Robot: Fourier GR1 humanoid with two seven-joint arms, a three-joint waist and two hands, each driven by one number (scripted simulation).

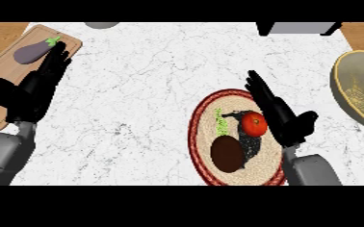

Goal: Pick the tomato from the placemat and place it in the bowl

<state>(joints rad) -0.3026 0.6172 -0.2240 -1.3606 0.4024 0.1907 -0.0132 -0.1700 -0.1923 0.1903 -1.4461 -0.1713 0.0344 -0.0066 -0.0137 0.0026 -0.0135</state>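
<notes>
A red tomato lies on the round woven placemat with a red rim, at the lower right of the counter. My right hand is open, fingers straight and pointing up-left, right beside the tomato on its right side; whether it touches the tomato I cannot tell. A dark object lies on the mat below the tomato. The yellowish bowl sits at the right edge, partly cut off. At the far left, my left hand rests open with its fingers up.
A dark brown vegetable shares the placemat, left of the tomato. A purple eggplant lies on a wooden cutting board at the top left. A grey appliance stands at the back right.
</notes>
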